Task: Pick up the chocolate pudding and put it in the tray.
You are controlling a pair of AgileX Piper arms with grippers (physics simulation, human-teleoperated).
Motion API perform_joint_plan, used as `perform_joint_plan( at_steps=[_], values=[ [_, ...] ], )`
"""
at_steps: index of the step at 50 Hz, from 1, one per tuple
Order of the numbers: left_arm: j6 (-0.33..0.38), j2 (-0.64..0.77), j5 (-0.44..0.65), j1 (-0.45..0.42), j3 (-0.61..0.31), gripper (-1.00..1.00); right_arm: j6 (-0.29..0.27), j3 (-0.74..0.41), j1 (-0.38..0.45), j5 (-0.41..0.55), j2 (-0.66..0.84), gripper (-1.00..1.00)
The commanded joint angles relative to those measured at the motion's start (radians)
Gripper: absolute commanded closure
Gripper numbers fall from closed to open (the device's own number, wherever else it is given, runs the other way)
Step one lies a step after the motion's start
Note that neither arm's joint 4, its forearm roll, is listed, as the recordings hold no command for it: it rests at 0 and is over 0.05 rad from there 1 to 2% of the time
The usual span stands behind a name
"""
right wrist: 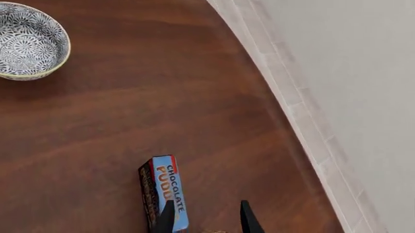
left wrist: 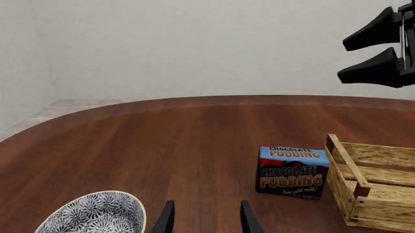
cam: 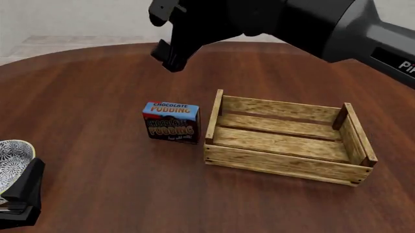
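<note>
The chocolate pudding is a small carton with a blue top and brown lower part. It stands on the table just left of the tray, a light slatted wooden crate that holds nothing. The two are close but apart. My right gripper is open and empty, high above the table, beyond the pudding. In the right wrist view the pudding lies just past one of the fingertips. My left gripper is open and empty, low at the near left. The pudding and the crate lie ahead of it.
A black-and-white patterned bowl sits at the near left edge, beside my left gripper's body. It also shows in the left wrist view and the right wrist view. The right arm spans the far right. The round table's far edge curves behind.
</note>
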Motion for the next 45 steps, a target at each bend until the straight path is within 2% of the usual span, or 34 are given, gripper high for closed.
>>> perform_joint_plan(
  at_steps=[1,10,16,25,45],
  values=[
    [0.0,0.0,0.0,0.0,0.0,-1.0,-0.026,0.001,-0.021,0.009,0.039,-1.0],
    [0.0,0.0,0.0,0.0,0.0,-1.0,-0.033,0.034,-0.036,-0.012,0.052,-1.0],
    [0.0,0.0,0.0,0.0,0.0,-1.0,-0.016,0.007,-0.054,0.0,0.076,-1.0],
    [0.0,0.0,0.0,0.0,0.0,-1.0,-0.02,0.028,-0.059,-0.011,0.087,-1.0],
    [0.0,0.0,0.0,0.0,0.0,-1.0,-0.023,0.072,-0.016,-0.008,0.074,-1.0]
  ],
)
